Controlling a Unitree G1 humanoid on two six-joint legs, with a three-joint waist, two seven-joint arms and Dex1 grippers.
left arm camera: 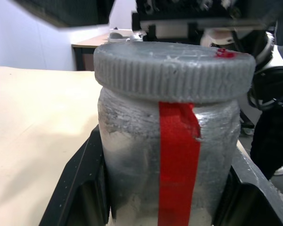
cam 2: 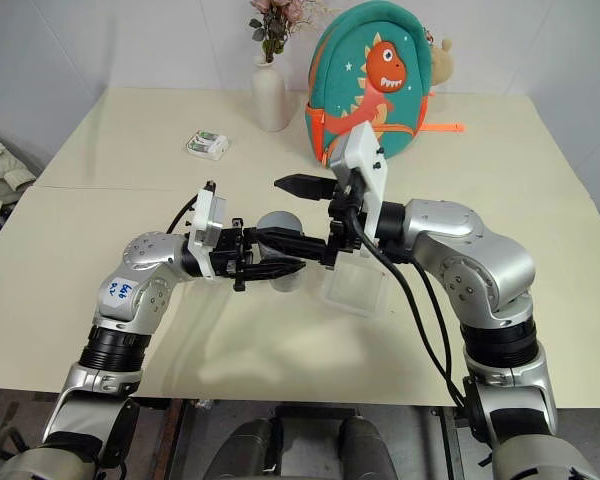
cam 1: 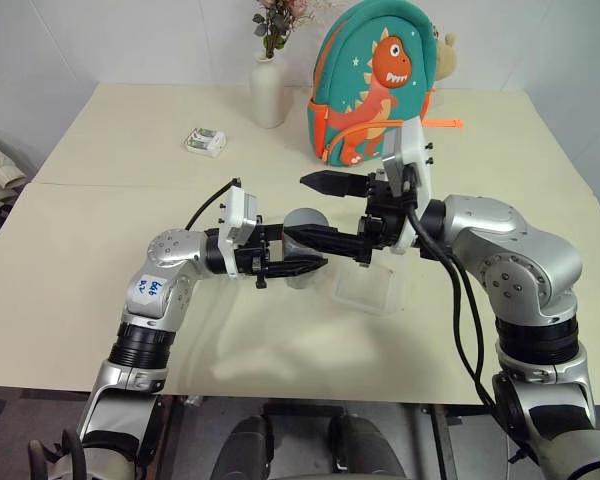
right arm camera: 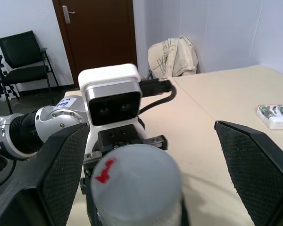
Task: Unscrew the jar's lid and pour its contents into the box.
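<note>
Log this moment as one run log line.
left gripper: shut on silvery clear jar | grey ribbed lid: still on | right gripper: open around lid | transparent plastic box: on table

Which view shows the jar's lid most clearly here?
The left wrist view: the lid sits screwed on the jar, its ribbed rim side-on. The right wrist view shows its top with a red mark; in the eye views the hands mostly hide it.
</note>
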